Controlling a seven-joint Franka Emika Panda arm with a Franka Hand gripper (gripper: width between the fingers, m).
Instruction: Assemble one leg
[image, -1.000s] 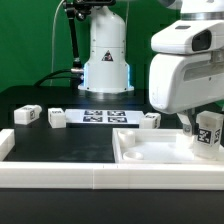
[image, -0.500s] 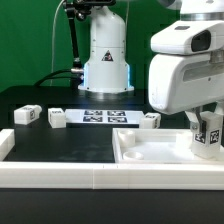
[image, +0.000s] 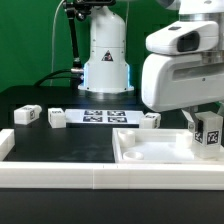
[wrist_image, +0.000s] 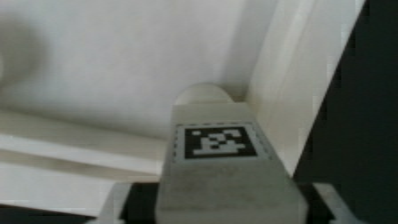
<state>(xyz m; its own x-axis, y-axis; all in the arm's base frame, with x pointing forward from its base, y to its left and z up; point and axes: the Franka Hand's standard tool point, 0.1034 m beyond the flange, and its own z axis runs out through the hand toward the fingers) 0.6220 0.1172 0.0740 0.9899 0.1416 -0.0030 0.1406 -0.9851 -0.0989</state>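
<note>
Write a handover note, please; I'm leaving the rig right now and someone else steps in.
Gripper: shut on the leg, held upright over the white tray-like piece, near its corner on the exterior view's right.
Loose on the table: far-left block, second block, block behind that piece.
Done: leg gripped and at the corner.
Left: seat it there, fasten, release. Whether it touches yet I cannot tell.

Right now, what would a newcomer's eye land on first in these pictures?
The white arm at the exterior view's right, its gripper shut on the leg, upright over the white tray-like piece. Then two loose tagged blocks on the black table at that view's left.
</note>
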